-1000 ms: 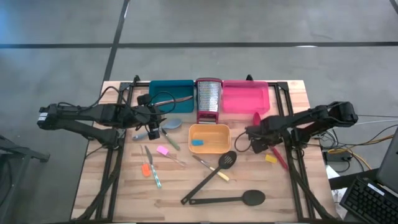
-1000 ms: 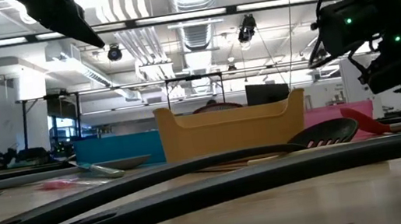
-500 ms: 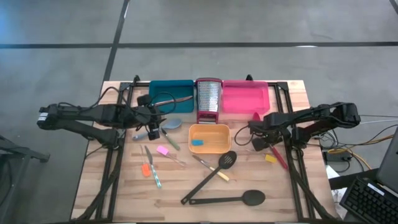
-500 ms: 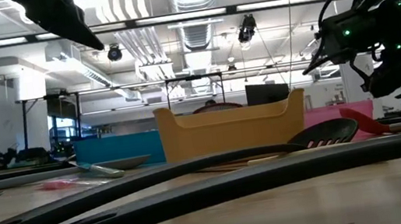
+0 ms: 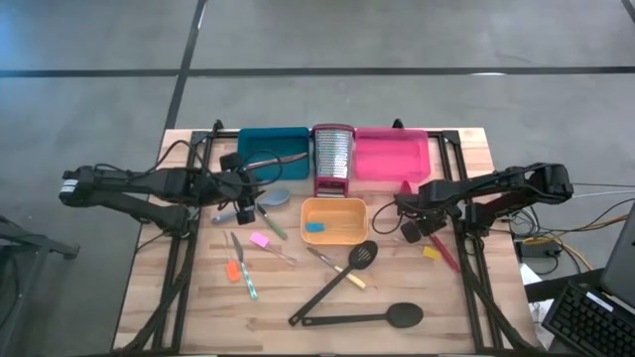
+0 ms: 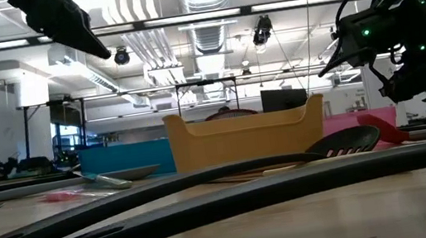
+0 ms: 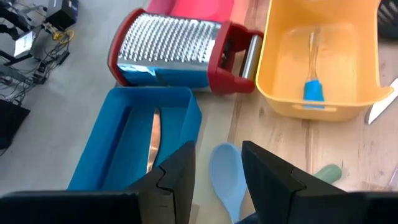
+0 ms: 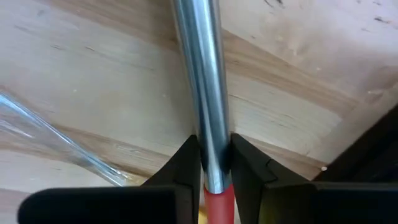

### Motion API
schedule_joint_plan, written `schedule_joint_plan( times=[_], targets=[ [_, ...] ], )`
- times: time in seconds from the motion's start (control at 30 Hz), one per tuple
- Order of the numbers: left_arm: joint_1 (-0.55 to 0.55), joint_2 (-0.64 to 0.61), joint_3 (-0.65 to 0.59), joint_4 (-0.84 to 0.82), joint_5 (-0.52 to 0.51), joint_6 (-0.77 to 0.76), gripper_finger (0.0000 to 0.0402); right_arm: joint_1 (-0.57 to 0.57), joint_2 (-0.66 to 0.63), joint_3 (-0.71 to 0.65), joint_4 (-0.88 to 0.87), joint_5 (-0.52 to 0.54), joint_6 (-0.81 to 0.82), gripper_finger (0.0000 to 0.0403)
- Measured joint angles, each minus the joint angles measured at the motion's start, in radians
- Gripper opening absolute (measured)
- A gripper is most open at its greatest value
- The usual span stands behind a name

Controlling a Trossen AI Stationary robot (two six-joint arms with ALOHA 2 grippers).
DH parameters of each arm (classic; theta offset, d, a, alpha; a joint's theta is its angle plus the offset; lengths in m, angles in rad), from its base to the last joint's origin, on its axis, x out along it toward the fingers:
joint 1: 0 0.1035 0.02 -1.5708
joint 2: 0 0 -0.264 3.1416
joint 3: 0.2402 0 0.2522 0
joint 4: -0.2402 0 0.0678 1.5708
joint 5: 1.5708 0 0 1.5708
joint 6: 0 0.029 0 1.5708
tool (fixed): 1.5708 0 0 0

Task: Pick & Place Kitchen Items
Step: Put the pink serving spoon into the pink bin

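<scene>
My right gripper (image 5: 407, 210) is at the table's right, shut on a tool with a steel shaft and red ends (image 5: 406, 186); the low view shows its red end (image 6: 381, 127) low over the table. My left gripper (image 5: 250, 190) hovers open just left of the grey spoon (image 5: 274, 198). In the left wrist view the spoon's bowl (image 7: 227, 177) lies on the wood between the two fingers, untouched. A black spoon (image 5: 367, 318) and a black slotted spatula (image 5: 337, 283) lie near the front. My right gripper pinches the tool's steel shaft (image 8: 208, 134) between its two fingers, right where the steel meets the red part (image 8: 216, 205). The fingers come from above, pointing down, and lie across the shaft. I cannot tell whether the tool is clear of the table.
A teal tray (image 5: 273, 154), a steel grater (image 5: 332, 159) and a pink tray (image 5: 390, 157) line the far edge. An orange tray (image 5: 333, 220) holding a blue piece stands mid-table. Pink (image 5: 260, 239), orange (image 5: 232, 270) and yellow (image 5: 432, 253) pieces and thin tools lie on the wood.
My right gripper has gone a little toward the table's far edge and has shut on the red-ended tool, whose far red end has shifted slightly with it.
</scene>
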Motion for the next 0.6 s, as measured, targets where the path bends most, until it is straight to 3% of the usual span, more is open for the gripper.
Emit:
schedule_joint_plan(
  times=[0.33, 0.6],
  targets=[
    [0.000, 0.000, 0.014, 0.005, 0.000, 0.000, 0.0135, 0.001, -0.005, 0.029, -0.038, 0.011, 0.001, 0.0047],
    [0.000, 0.000, 0.014, 0.004, 0.000, 0.001, 0.0135, 0.032, -0.008, 0.127, -0.132, 0.040, 0.014, 0.0045]
  ],
)
